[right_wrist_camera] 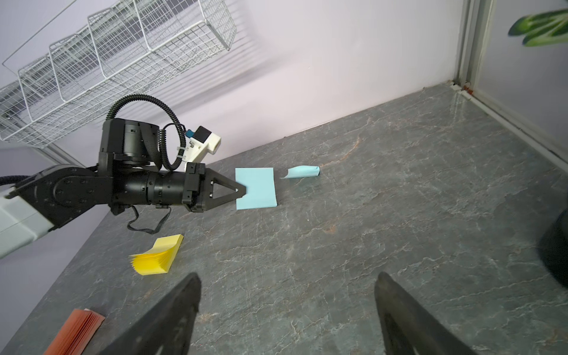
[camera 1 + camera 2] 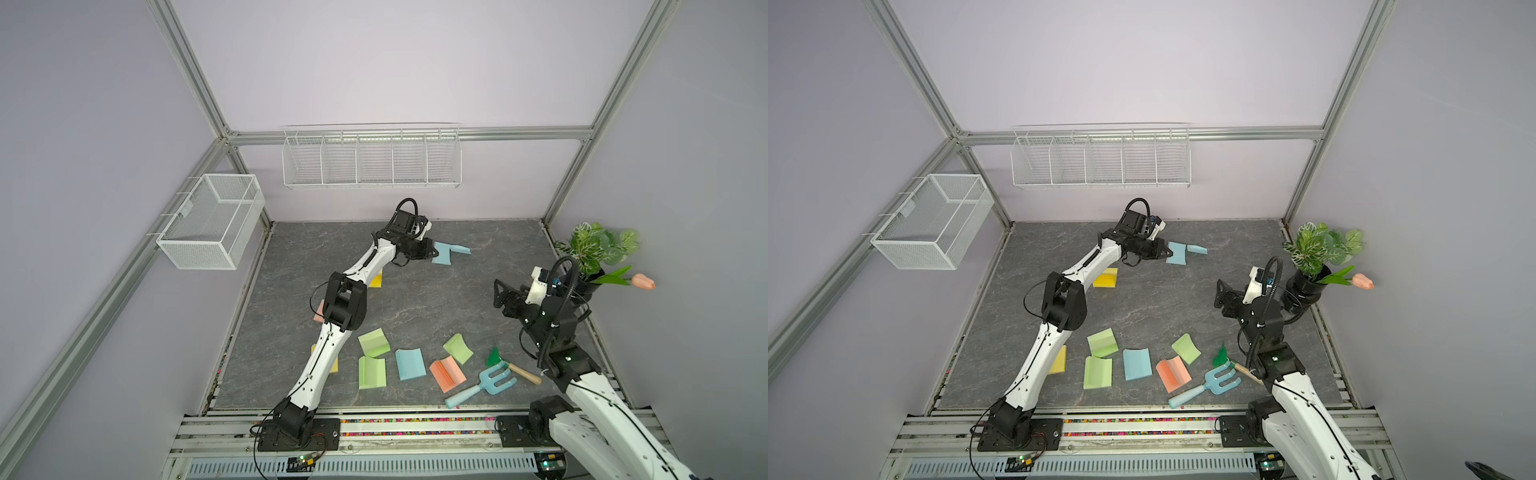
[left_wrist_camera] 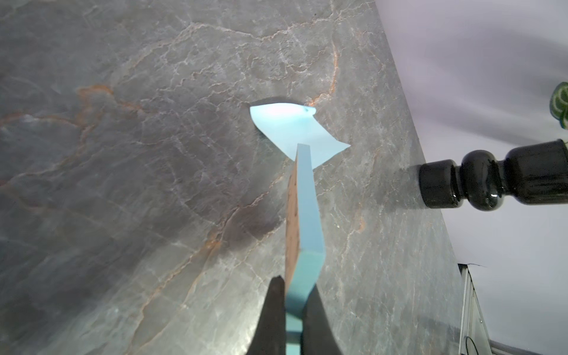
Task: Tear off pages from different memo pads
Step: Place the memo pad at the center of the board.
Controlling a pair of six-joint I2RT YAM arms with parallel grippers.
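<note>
The blue pad (image 1: 258,187) stands on edge at the far middle of the surface (image 1: 368,230). The left tool (image 1: 244,192) is clamped shut on one side of it, probably to steady it for peeling. One curled blue page (image 1: 302,171) lies loose just beyond. The right tool (image 1: 287,275) hangs wide open and empty, likely ready to peel. I count nine pads (image 2: 1136,364): three green, two blue, two yellow, two salmon.

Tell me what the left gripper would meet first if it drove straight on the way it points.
The left gripper is shut on the blue memo pad, which leads. Beyond it, the curled blue page on the table lies first in line; the pad might pass above it, height is unclear.
</note>
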